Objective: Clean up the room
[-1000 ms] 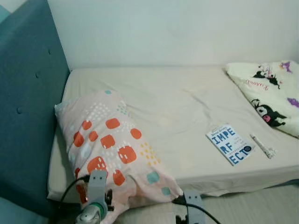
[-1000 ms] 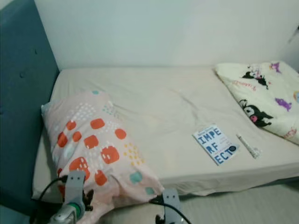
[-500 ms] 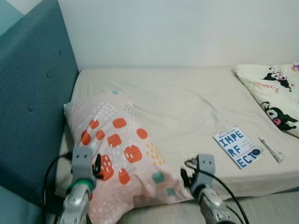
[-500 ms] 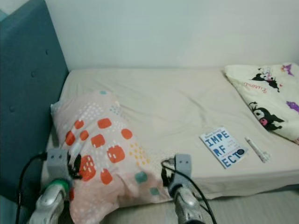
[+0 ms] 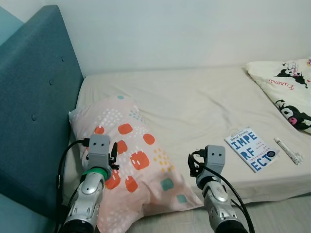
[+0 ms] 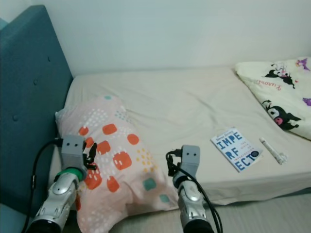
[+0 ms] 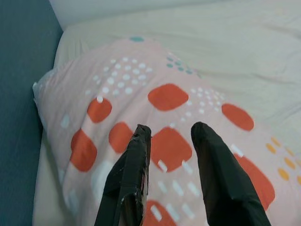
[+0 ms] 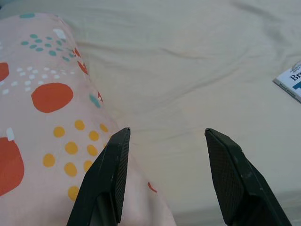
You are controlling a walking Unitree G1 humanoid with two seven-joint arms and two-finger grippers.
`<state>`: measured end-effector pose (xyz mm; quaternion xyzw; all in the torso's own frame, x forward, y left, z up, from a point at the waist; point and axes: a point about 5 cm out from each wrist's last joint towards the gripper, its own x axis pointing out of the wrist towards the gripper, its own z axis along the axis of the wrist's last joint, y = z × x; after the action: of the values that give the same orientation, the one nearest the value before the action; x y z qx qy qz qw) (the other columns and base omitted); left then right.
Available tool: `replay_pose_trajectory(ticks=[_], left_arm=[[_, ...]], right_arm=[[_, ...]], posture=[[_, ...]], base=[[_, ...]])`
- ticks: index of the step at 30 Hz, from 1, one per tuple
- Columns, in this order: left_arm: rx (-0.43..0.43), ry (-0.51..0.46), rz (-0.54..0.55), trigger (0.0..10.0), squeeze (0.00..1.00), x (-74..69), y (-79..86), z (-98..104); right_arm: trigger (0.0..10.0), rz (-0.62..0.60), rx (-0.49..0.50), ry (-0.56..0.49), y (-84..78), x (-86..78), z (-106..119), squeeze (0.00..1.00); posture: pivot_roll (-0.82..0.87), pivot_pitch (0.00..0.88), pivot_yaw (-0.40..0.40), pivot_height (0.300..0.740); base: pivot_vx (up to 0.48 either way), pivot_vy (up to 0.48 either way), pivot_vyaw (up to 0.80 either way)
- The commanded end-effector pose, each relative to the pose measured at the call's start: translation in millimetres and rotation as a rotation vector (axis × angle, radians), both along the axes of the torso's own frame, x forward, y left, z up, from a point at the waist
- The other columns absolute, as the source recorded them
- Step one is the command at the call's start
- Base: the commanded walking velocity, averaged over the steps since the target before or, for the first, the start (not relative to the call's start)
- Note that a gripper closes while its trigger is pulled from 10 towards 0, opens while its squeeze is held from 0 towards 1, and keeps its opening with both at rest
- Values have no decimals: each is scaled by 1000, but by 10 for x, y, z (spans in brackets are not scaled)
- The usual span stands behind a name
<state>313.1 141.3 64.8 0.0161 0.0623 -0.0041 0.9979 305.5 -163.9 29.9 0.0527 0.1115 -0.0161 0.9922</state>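
A pink pillow (image 5: 131,155) with orange, teal and white patches lies at the head end of the beige bed (image 5: 194,97), its near end hanging over the front edge. My left gripper (image 7: 171,129) hovers open just above the pillow's orange patches, near its left side (image 5: 112,151). Over the pillow's right edge, where it meets the sheet, my right gripper (image 8: 167,134) stands wide open and holds nothing. A blue and white book (image 5: 251,149) lies flat near the bed's front edge, with a thin white tube (image 5: 287,150) beside it.
A teal padded headboard (image 5: 34,111) rises on the left, close to my left arm. A cream blanket (image 5: 286,90) with cartoon prints is heaped at the far right of the bed. A white wall runs behind. Pale floor (image 5: 282,213) shows at the lower right.
Both arms have come up from the bottom edge and now reach over the pillow's near end. The camera has shifted a little; pillow, book and tube lie as before.
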Motion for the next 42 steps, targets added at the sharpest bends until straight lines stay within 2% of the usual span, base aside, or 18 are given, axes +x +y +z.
replay_pose_trajectory(ticks=[1,13,21,42], left_arm=[[3,33,9,10000,0,-7,10,-57],[9,13,-14,10000,0,48,-3,62],[9,42,11,10000,0,48,13,18],[11,46,-24,10000,0,60,-58,42]], right_arm=[[10000,-8,13,11,15,6,-5,0],[10000,13,-7,18,43,37,22,0],[10000,32,-22,39,52,35,-3,0],[10000,30,-24,44,39,35,0,0]], posture=[[42,0,94,740],[49,0,90,740],[52,0,84,740],[48,0,88,740]], base=[[0,0,0],[0,0,0],[0,0,0],[0,-20,0]])
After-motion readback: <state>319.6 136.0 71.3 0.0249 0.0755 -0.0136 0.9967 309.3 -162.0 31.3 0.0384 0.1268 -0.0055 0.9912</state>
